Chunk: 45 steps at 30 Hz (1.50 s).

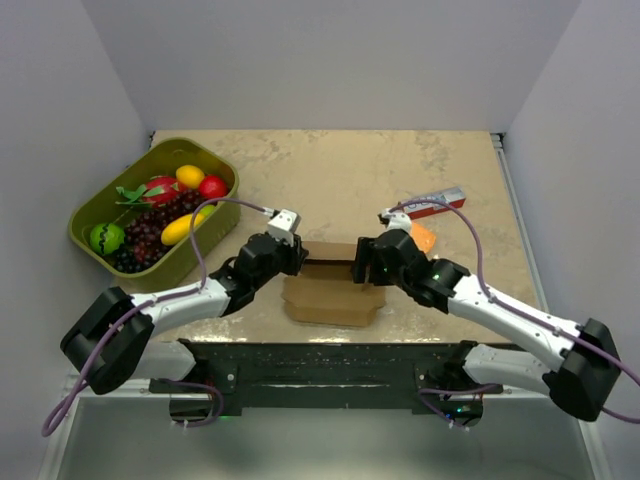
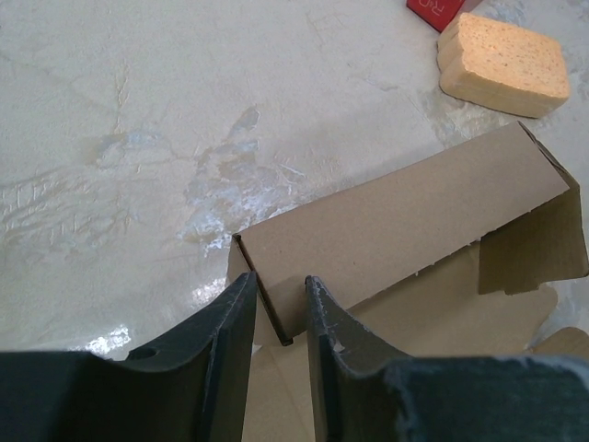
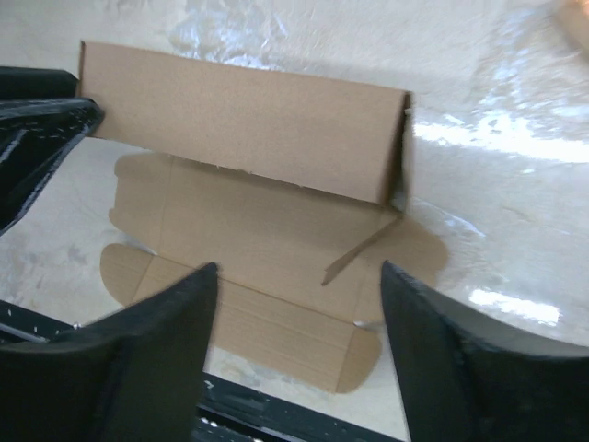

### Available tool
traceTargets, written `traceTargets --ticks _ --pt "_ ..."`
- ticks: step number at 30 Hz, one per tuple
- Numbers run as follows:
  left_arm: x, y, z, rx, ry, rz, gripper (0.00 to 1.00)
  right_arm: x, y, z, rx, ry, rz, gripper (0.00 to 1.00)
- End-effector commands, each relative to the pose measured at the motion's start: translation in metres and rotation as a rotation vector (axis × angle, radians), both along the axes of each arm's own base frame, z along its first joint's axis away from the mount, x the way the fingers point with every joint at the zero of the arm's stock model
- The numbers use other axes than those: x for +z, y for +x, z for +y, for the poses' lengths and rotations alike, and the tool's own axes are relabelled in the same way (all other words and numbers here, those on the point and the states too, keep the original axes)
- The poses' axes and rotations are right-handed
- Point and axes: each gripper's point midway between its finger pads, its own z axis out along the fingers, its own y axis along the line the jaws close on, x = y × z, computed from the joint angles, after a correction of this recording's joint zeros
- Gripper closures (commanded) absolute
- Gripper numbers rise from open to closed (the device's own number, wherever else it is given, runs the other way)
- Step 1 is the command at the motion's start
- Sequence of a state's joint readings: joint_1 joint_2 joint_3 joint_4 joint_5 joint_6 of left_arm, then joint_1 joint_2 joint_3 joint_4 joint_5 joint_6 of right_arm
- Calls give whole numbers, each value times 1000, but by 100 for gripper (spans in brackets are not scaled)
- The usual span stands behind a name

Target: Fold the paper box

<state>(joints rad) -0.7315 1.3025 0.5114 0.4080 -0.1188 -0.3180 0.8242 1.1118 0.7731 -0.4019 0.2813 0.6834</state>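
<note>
Nearest the overhead lens is the black mounting rail that carries my two bases at the table's near edge. At far left an olive-green tray holds toy fruit, well apart from the work. My left gripper is part open around the left end of the raised long wall of the paper box, one finger to each side of the cardboard. The box lies on the marbled tabletop at its near middle, between my two grippers. It is plain brown, with its base panel and rounded flaps lying flat, the long wall standing upright along the far side, and a small flap at that wall's right end. My right gripper hangs at the box's right end with its jaws spread wide, gripping nothing. Further right an orange sponge lies on the table, with a red-and-white carton just behind it.
</note>
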Motion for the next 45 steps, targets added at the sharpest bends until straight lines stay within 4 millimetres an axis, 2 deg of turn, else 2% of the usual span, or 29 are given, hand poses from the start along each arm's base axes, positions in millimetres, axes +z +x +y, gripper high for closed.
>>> traceTargets --ticks 1,4,6,9,11,13,16,23,26,31,34,38,41,45 --pt "-10 -3 7 -9 70 37 67 48 5 -38 -103 -58 -111 20" --pt "-9 -1 10 -4 71 35 67 61 13 -63 -163 -82 -144 16" --pt "-10 -1 12 -2 70 38 67 53 21 -81 -210 -104 -123 17" --pt "-9 -1 13 -7 58 42 67 30 24 -92 -224 -149 -78 22" --pt "-10 -1 14 -8 57 45 67 12 23 -90 -206 -171 -31 27" --pt "-11 -1 13 -12 54 47 67 4 24 -87 -192 -184 -18 31" --pt "-9 1 13 -11 54 45 67 -11 21 -77 -164 -164 15 32" --pt "-8 4 15 -10 59 44 67 -46 14 -74 -155 -177 81 35" --pt "-7 4 14 -14 59 44 67 -55 11 -56 -85 -131 85 36" --pt "-7 4 13 -24 58 43 67 -56 16 -23 31 -91 26 32" --pt "-7 4 12 -29 60 38 67 -57 26 -19 22 -103 -23 30" --pt "-7 4 13 -33 65 37 67 -68 35 -23 -13 -141 -47 28" --pt "-7 4 14 -36 70 33 67 -67 44 -27 -42 -149 -94 27" --pt "-6 4 12 -45 69 28 67 -47 56 -23 -76 -109 -178 27"
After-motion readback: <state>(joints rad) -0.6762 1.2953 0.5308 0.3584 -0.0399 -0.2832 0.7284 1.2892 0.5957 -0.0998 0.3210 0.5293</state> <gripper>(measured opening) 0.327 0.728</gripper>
